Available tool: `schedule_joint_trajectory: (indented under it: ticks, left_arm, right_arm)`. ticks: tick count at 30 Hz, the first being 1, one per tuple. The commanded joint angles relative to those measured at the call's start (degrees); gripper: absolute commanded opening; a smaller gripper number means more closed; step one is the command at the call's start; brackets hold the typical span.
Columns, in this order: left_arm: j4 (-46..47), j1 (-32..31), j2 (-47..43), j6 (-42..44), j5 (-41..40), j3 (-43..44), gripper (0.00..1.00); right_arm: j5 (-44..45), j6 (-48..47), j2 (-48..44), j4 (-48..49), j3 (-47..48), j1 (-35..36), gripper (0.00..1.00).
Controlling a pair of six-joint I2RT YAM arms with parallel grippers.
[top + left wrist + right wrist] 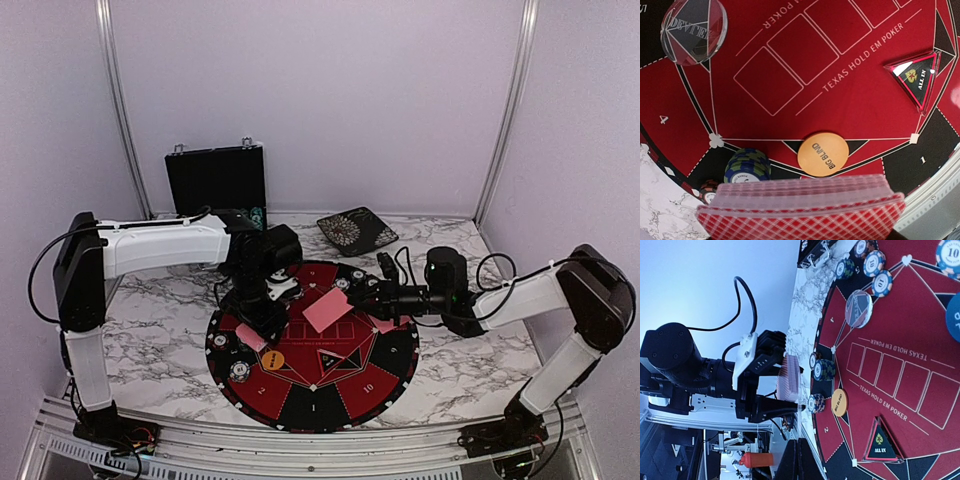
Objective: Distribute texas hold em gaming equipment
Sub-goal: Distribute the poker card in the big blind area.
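My left gripper (252,330) grips the deck (800,212); right gripper (350,297) closed.
Just ahead of left gripper: orange disc (823,154) reading "BIG BLIND".

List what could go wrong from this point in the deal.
1. The deck of cards in the left pincer looks slightly splayed; cards might slide out.
2. It hangs close above the poker chip stack and the BIG BLIND button; lowering could knock them.
3. The right pincer sits nearby, so the arms might clash.
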Motion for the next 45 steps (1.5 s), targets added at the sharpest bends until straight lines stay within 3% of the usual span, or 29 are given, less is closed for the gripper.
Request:
schedule_joint_trajectory:
  ticks: [1, 6, 18, 29, 39, 45]
  left_arm:
    - [-0.92, 1.38, -3.74, 1.37, -0.55, -0.88, 0.33]
    - [-0.63, 2.91, -4.48, 1.64, -0.77, -1.51, 0.33]
    - [-0.2, 4.68, -6.44, 2.02, -1.22, -3.14, 0.33]
    - [-0.03, 5.04, -7.07, 2.54, -1.04, -3.2, 0.33]
    - [0.15, 5.04, -6.91, 2.62, -0.71, -2.43, 0.33]
    - [0.19, 5.04, -6.81, 2.6, -0.59, -2.49, 0.32]
  right_arm:
    - [-0.5, -3.13, -1.17, -3.3, -0.48, 0.51, 0.0]
    - [0.85, -5.99, 0.51, -7.34, 1.22, 5.42, 0.0]
    - [0.76, -5.76, 12.18, -4.03, 6.25, 19.23, 0.0]
    - [-0.85, -9.54, 21.99, -10.68, 16.24, 22.56, 0.0]
    - [5.79, -19.04, 20.93, -27.91, 22.33, 23.82, 0.29]
    - [12.7, -22.59, 16.73, -33.36, 22.01, 23.9, 0.47]
